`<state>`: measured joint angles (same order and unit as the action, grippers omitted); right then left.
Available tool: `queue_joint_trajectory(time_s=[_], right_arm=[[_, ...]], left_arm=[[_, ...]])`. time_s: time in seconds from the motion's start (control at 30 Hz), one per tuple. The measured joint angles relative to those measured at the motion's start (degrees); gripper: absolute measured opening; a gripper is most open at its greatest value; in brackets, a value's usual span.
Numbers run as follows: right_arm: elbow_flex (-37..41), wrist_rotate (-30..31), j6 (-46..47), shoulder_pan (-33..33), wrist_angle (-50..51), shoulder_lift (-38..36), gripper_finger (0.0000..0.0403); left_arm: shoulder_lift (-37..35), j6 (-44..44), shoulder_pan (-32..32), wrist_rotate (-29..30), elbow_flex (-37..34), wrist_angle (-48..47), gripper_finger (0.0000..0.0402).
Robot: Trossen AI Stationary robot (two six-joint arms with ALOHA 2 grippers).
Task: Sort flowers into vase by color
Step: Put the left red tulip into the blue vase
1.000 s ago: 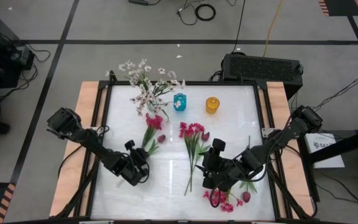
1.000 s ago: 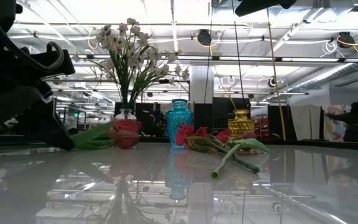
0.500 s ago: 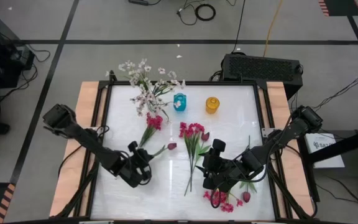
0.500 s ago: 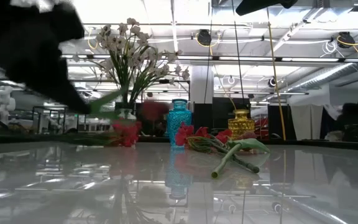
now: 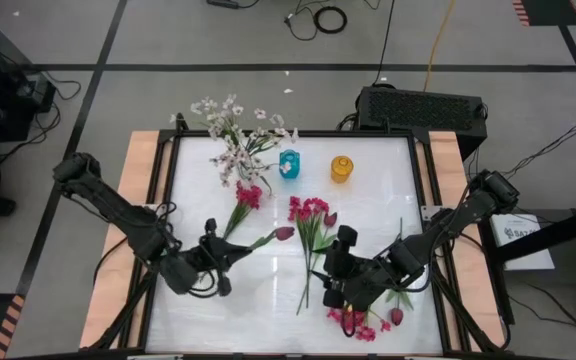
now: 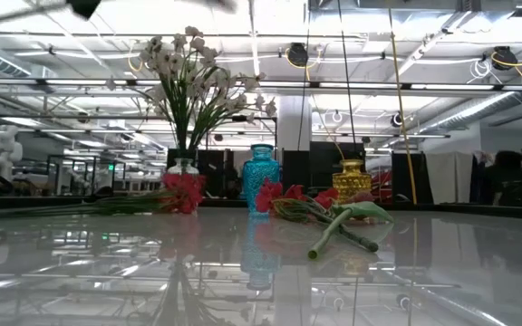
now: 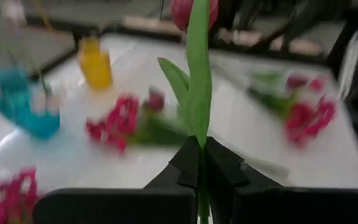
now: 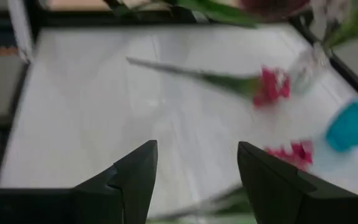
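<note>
Left of table centre, near side: left gripper (image 5: 218, 262) pinching green stem of maroon tulip (image 5: 283, 233), fingers pressed together on stem, bloom pointing right and slightly far. Stem long axis runs gripper to bloom, lifted off table, likely. Blue vase (image 5: 289, 164) and yellow vase (image 5: 341, 168) stand far of tulip, well apart; white flowers (image 5: 233, 130) already in clear vase at far left. Right arm nearer yellow vase. Right gripper (image 5: 330, 282) waits near magenta flowers (image 5: 309, 212), fingers spread, holding nothing. More pink sprigs (image 5: 360, 320) lie at near edge.
</note>
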<state>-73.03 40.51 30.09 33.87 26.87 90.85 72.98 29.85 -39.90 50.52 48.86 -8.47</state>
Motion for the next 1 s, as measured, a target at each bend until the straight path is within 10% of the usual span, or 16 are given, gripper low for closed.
queue_joint_trajectory(time_s=[0.37,0.63,1.0], right_arm=[[0.0,-0.32,-23.01,-5.38,-31.19,2.03,0.0215],[-0.02,-13.71,-31.25,-10.21,-50.78,1.95,0.0215],[-0.02,-22.89,-29.19,-12.01,-54.0,5.9,0.0215]], left_arm=[[-1.59,-43.49,1.72,-3.27,0.0,48.33,0.0013],[-1.38,-46.78,6.66,-22.18,0.0,58.54,0.0013],[6.32,-46.97,10.05,-28.87,-0.02,66.52,0.0013]])
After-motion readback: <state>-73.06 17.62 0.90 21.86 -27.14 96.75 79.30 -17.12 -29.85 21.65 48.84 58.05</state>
